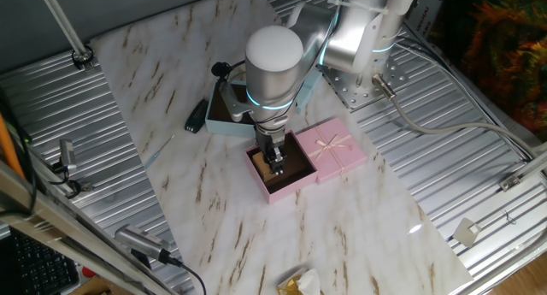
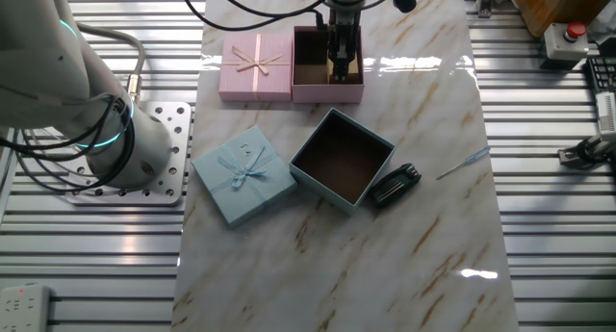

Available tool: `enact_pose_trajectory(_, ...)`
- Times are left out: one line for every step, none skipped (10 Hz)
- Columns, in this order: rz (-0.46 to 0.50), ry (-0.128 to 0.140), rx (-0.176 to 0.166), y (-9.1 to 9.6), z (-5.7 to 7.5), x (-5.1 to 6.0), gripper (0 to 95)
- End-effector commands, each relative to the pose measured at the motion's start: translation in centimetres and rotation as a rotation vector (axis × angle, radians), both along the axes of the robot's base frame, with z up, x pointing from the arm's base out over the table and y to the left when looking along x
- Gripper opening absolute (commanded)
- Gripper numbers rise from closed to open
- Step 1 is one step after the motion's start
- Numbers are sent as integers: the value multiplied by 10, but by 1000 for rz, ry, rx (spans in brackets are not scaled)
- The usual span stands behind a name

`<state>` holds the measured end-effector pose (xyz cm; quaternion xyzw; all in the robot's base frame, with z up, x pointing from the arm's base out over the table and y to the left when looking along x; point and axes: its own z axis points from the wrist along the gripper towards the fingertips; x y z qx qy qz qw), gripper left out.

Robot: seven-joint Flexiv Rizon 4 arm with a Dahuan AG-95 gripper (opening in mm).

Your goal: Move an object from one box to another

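The end effector [image 1: 277, 164] hangs straight down inside the pink box [image 1: 267, 186], and between its fingertips sits the small tan block [image 1: 278, 168], low against the dark brown floor. The fingers look closed in on the block, pinching it narrowly, though from where I stand I cannot tell whether it is already resting on the bottom or just above it. The blue box [image 2: 327, 192] sits apart on the marble worktop [image 2: 404, 265], its dark interior bare, with the blue lid [image 2: 243, 173] beside it and the pink lid [image 2: 256, 64] touching the pink box.

To my eye this is the placing step, nearly finished. Doing it well means letting the block settle flat before the fingers part, opening only a little so neither finger knocks the near wall, then rising straight up so the box is not dragged.
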<state>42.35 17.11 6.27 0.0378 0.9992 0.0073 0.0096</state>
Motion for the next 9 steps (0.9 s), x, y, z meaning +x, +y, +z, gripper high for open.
enact_pose_trajectory(0, 0, 1, 0, 0, 0, 0)
enact_pose_trajectory(0, 0, -1, 0, -1, 0, 0)
enact_pose_trajectory(0, -1, 1, 1, -1, 0, 0)
enact_pose_trajectory(1, 0, -1, 1, -2, 0, 0)
enact_pose_trajectory(2, 0, -2, 1, -3, 0, 0)
enact_pose_trajectory(2, -1, -1, 1, -3, 0, 0)
enact_pose_trajectory(3, -1, -1, 2, -4, 0, 0)
enact_pose_trajectory(3, 0, -2, 2, -4, 0, 0)
enact_pose_trajectory(4, -1, -1, 3, -5, 0, 0)
